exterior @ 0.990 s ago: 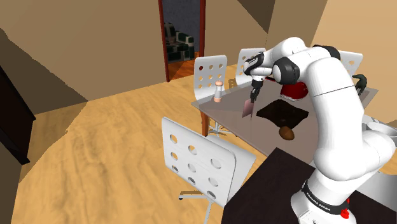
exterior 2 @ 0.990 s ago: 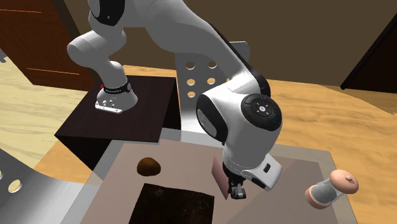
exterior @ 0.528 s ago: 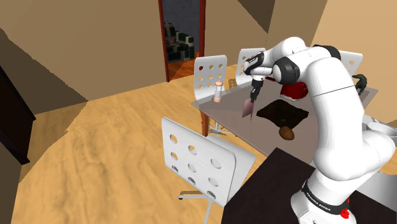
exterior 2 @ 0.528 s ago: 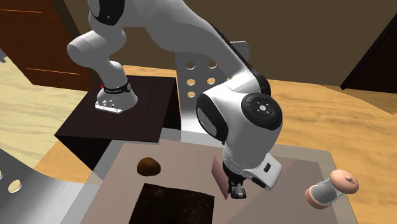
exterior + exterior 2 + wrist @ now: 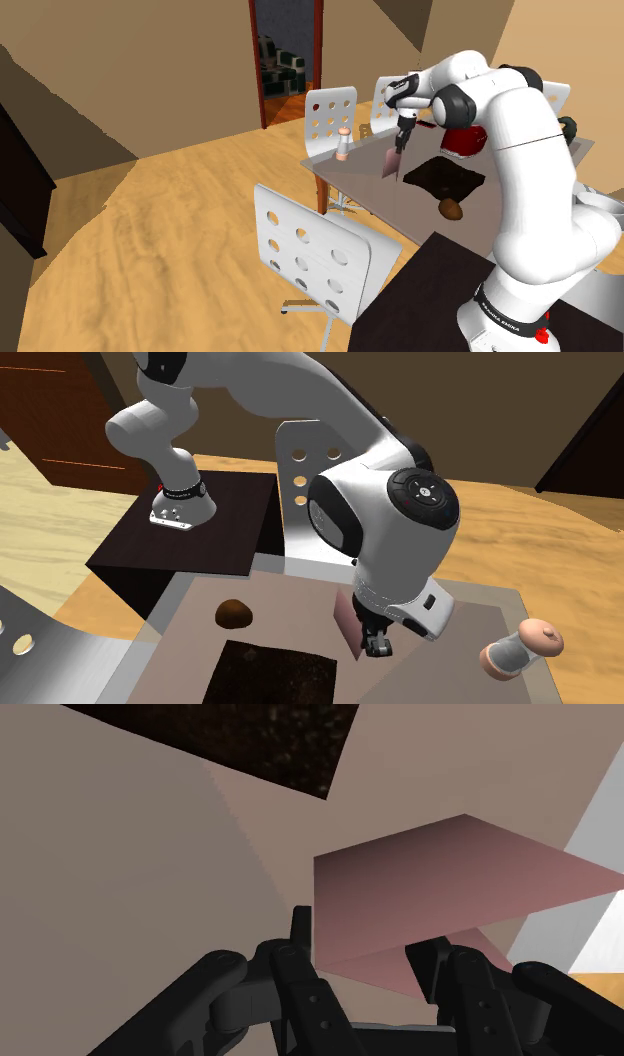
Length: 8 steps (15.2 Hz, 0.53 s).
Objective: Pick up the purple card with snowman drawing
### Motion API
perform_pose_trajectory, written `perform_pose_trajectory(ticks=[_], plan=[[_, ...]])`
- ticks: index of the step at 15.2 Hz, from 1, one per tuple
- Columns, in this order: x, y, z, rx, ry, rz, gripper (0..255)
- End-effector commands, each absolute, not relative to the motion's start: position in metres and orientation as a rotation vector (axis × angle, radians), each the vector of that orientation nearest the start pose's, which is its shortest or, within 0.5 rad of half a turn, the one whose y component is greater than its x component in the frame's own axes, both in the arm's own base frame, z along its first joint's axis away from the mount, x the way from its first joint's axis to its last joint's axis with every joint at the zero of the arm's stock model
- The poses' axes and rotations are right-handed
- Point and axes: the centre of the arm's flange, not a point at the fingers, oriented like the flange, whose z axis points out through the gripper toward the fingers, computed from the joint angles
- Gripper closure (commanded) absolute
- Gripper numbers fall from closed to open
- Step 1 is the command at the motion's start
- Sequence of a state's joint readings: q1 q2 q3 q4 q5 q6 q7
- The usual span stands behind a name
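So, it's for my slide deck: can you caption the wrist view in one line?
Black pincer clasping a folded mauve card over the grey-brown table, dark mat beyond.

In the wrist view, the card's [image 5: 430, 884] lower edge is lost to you behind the gripper [image 5: 365, 949], and no drawing can be read on its face. In the second exterior view, the white wrist covers the card's top and the dark mat [image 5: 270, 674] runs off the bottom edge. In the shoulder view, the forearm hides part of a red thing [image 5: 468, 142].

This is looking like a home's dining room: white chairs [image 5: 310, 255] are standing around a tabletop [image 5: 355, 178], wood floor [image 5: 170, 240] is spreading toward a framed doorway [image 5: 285, 60].
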<state>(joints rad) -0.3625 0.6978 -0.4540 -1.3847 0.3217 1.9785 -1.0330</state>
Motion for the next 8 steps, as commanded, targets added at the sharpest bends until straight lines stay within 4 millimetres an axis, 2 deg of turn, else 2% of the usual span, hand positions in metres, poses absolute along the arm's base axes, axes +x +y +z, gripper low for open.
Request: perform_pose_trajectory(ticks=[1,6,8], plan=[[0.554,-0.46,0.336,-3.101,-0.267,0.024,255],[0.554,-0.46,0.362,-3.101,-0.267,0.024,255],[0.554,-0.46,0.363,-3.101,-0.267,0.024,255]])
